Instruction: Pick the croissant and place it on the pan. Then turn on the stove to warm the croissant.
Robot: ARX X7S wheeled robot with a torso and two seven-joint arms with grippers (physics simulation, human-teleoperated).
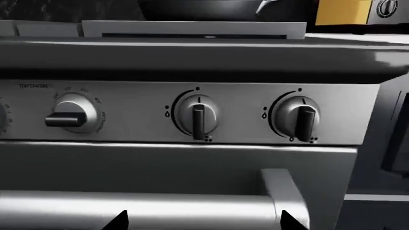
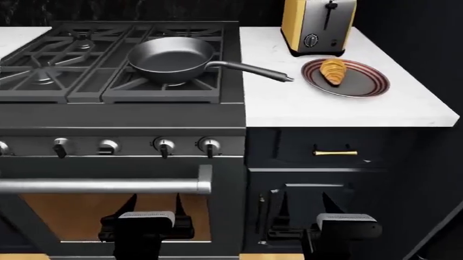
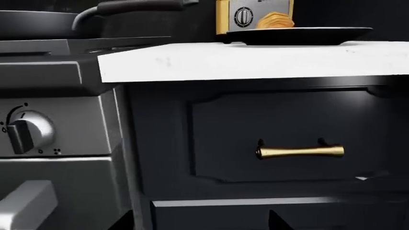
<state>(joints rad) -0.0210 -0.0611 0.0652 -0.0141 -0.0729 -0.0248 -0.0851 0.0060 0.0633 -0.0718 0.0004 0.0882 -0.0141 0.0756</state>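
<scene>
Nothing picked yet. Croissant (image 2: 333, 71) sits on the dark red-ringed plate (image 2: 361, 86) on the white worktop (image 2: 304, 105), far right, just in front of the yellow toaster (image 2: 317, 24). Pan (image 2: 172, 57) is empty, on the right-hand grate of the stove (image 2: 123, 116), handle pointing right over the worktop edge toward the plate.

Both arms are parked low, near the robot, below worktop height. Left claw (image 2: 153, 201) faces the oven door under the steel handle (image 2: 108, 186); right claw (image 2: 302, 201) faces the dark cabinet below the drawer with the brass pull (image 2: 335, 153). Both look spread apart, nothing held.

My read on the parking: right arm is lined up under the croissant side for the pick, left arm is already in front of the knob row (image 1: 198, 115) for the burner step.

In the way:
- Worktop overhang sits above the right claw, so it likely has to back off and rise before reaching in.
- Pan handle lies between plate and pan, and the carry probably crosses it.
- Toaster is close behind the plate, which limits overshoot.
</scene>
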